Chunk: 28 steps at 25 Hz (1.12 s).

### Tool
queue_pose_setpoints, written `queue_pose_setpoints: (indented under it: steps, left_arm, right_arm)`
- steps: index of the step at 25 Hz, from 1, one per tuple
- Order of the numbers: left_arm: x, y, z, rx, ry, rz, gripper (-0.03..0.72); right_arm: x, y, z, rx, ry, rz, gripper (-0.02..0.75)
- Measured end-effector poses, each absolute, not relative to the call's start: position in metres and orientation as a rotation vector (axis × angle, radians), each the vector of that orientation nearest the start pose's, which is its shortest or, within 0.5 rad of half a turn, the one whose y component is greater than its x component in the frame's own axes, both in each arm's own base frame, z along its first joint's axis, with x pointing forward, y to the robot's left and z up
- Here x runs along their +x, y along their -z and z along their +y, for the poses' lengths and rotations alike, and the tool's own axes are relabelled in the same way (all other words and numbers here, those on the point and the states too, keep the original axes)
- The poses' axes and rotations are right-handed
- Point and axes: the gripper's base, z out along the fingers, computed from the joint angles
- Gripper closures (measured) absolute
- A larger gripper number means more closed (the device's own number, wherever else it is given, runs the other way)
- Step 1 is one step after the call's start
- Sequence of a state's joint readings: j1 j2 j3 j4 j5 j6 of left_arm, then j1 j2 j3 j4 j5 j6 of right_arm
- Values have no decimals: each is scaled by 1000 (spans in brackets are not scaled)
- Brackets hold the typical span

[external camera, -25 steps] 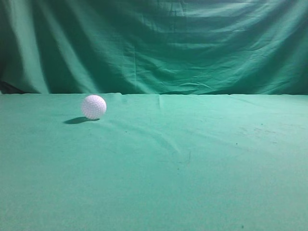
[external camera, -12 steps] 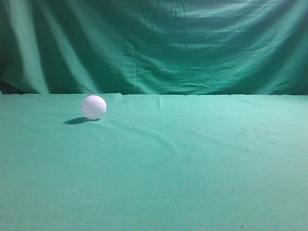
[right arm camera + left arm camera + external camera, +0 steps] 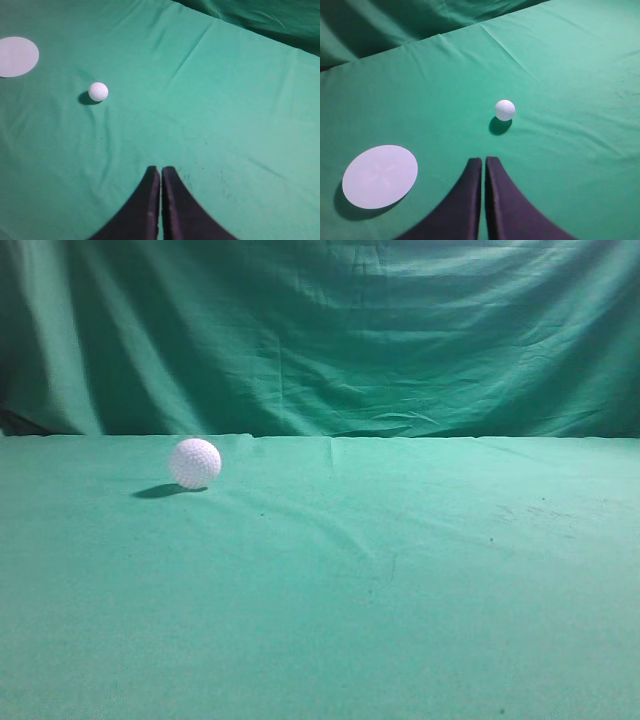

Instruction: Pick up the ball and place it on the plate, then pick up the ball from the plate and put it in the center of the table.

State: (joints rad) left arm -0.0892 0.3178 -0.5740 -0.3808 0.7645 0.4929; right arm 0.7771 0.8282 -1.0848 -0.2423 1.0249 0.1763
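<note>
Left wrist view shows the left tool point(image 3: 483, 162) high over the counter point(image 3: 580, 75) with its two black fingers pressed together, only a thin slit between them, gripping nothing. Right wrist view shows the right tool point(image 3: 160, 172) the same way: closed up, empty, hovering above bare green cloth. The ball point(image 3: 505, 110) sits free on the counter ahead of the left tool and slightly to its right, well apart from both tools; in the exterior view it rests at point(image 3: 194, 462), left of centre, near the far edge.

Main risk, as I judge it: a round ball on cloth rolls at the slightest nudge, so a tool that descends without spreading first, or off-centre, would likely knock it away instead of catching it. The creases in the cloth near it could deflect it further.

The plate point(image 3: 380, 176), a flat white disc, lies on the counter well to the left of the ball. Nothing stands between ball and plate, or between the left tool and the ball
</note>
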Motion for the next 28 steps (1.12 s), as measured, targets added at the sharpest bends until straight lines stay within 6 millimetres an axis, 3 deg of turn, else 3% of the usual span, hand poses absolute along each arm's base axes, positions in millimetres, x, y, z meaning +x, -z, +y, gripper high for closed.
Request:
queue_pose_setpoints:
  steps: [5,10,16,28]
  left_arm:
    - [40,-321,-27,463,160,1840,688]
    - [42,-288,-27,457,167,1894,688]
    - [46,-273,-26,439,162,1905,688]
    - [50,-255,-25,425,162,1937,688]
  right_arm:
    - [85,-355,61,-663,-304,2015,738]
    - [69,-304,51,-648,-387,1928,738]
    - [62,-262,48,-603,-471,1893,738]
    - [63,-256,50,-590,-490,1893,738]
